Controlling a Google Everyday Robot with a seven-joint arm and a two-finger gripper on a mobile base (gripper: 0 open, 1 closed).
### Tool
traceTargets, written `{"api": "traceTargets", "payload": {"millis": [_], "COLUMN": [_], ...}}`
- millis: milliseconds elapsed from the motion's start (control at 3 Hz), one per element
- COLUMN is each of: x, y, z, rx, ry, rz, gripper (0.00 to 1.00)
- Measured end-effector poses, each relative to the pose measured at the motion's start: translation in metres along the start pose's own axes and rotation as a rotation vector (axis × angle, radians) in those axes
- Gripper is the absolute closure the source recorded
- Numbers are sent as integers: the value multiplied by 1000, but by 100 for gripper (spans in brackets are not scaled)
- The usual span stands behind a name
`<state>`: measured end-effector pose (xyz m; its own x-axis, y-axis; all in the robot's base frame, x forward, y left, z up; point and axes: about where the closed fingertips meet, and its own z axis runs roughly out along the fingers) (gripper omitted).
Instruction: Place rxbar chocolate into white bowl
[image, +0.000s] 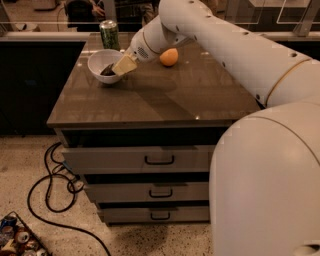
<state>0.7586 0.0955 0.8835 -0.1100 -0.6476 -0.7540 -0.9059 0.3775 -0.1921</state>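
Nearest: the robot's white body fills the lower right. A black cable loops on the floor to the left, below a cabinet with three drawers, all closed. The brown countertop above is mostly bare at the front edge; everything in use sits toward its far-left corner. The arm reaches diagonally across the top to that corner, angled downward, so the gripper comes in over the near-right rim of the white bowl. The bowl stands upright near the left edge. Its mouth is open to the arm's approach, which suits a drop from above. The rxbar chocolate shows as a dark shape inside the bowl, low against the inner wall, right at the gripper's pale tip. Tip and bar look to be touching or nearly so. Cannot tell whether the gripper is clamped on the bar or has released it; the tip hides the contact. Judgement: placement is done or all but done, with only release and withdrawal possibly remaining. Beyond, an orange sits just behind the wrist, apart from the bowl. Farthest, a green can stands upright just behind the bowl, close enough to be knocked on retreat.
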Motion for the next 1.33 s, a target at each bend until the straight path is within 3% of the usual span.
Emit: {"api": "traceTargets", "payload": {"millis": [333,667,1333], "x": [0,1,1], "y": [2,4,5], "z": [3,7,9], "rx": [-5,-11,-14], "ry": [1,3,4], "rz": [0,0,-1], "gripper": [36,5,0]}}
